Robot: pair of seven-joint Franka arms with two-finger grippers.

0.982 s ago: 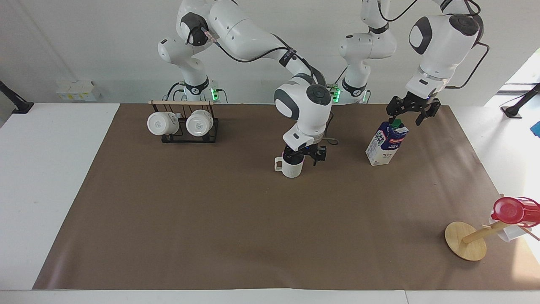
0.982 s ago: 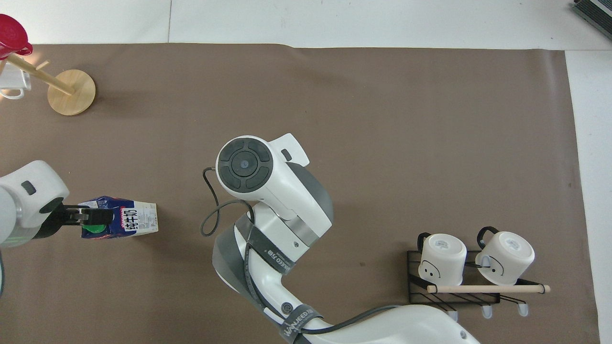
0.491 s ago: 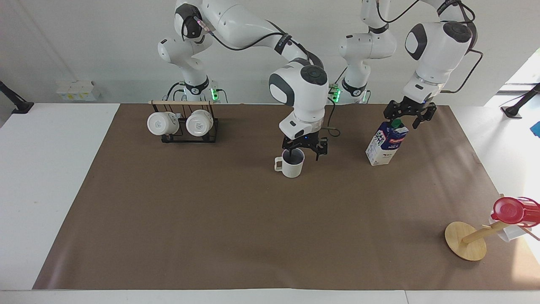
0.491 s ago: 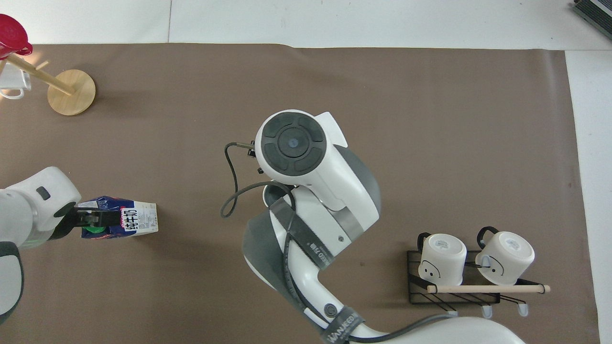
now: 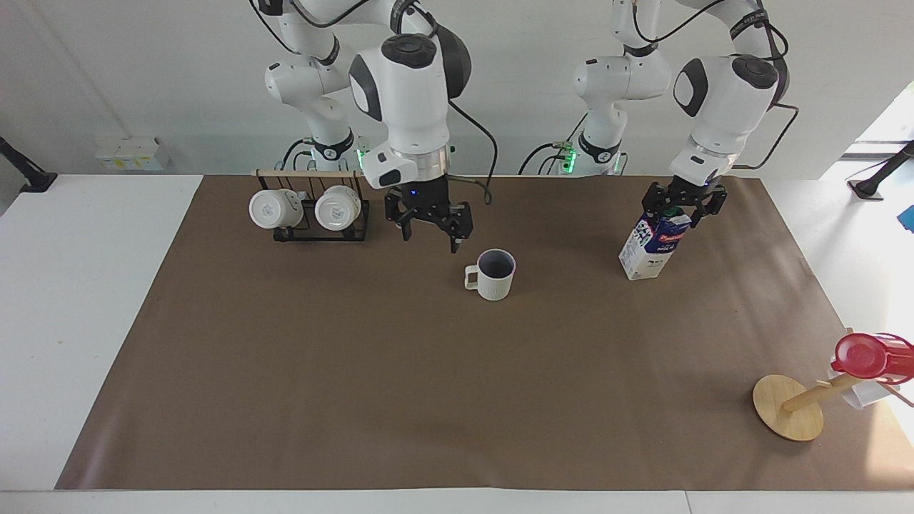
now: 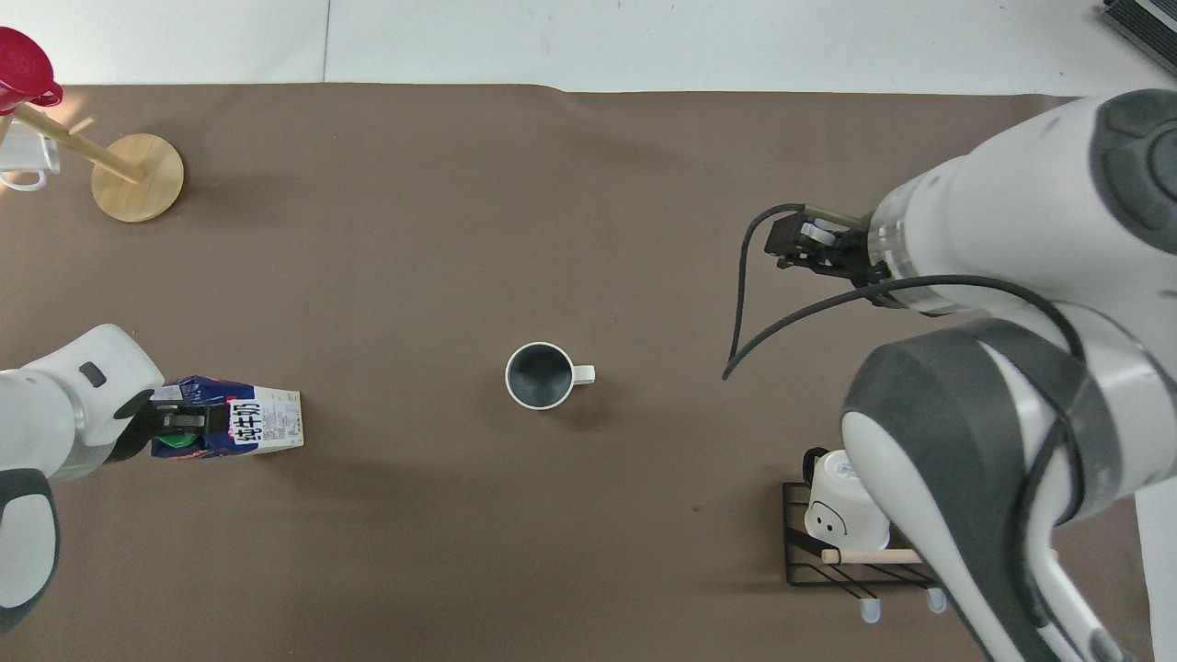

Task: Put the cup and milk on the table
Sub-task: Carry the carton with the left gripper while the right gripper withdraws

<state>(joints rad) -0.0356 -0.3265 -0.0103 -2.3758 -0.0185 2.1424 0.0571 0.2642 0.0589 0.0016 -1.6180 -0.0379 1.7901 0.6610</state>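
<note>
A: Where's the cup (image 5: 494, 274) sitting?

B: Upright on the brown paper of the table (image 5: 357, 371), near the middle. It's a cream cylinder with faint ribs, a greyish inside and a small loop handle pointing toward the right arm's end. Nothing touches it.

A: And the milk (image 5: 655, 247)?

B: A tall carton, blue and white with a red band, gabled top and green cap. It stands on the paper toward the left arm's end, about as near the robots as the cup.

A: The grippers?

B: The left gripper (image 5: 680, 208) is down at the carton's gable, black fingers either side of the cap. Whether they're clamped on it I can't tell. The right gripper (image 5: 430, 227) hangs in the air over the paper between the cup and the rack (image 5: 314, 214), fingers spread, gripping nothing.

A: What's the rack?

B: Black wire with a wooden rod; two glossy white mugs (image 5: 275, 208) hang on it, bases outward. At the left arm's end, farther from the robots, a wooden stand (image 5: 789, 407) with a round flat base has a slanted peg carrying a red cup (image 5: 860, 355).
</note>
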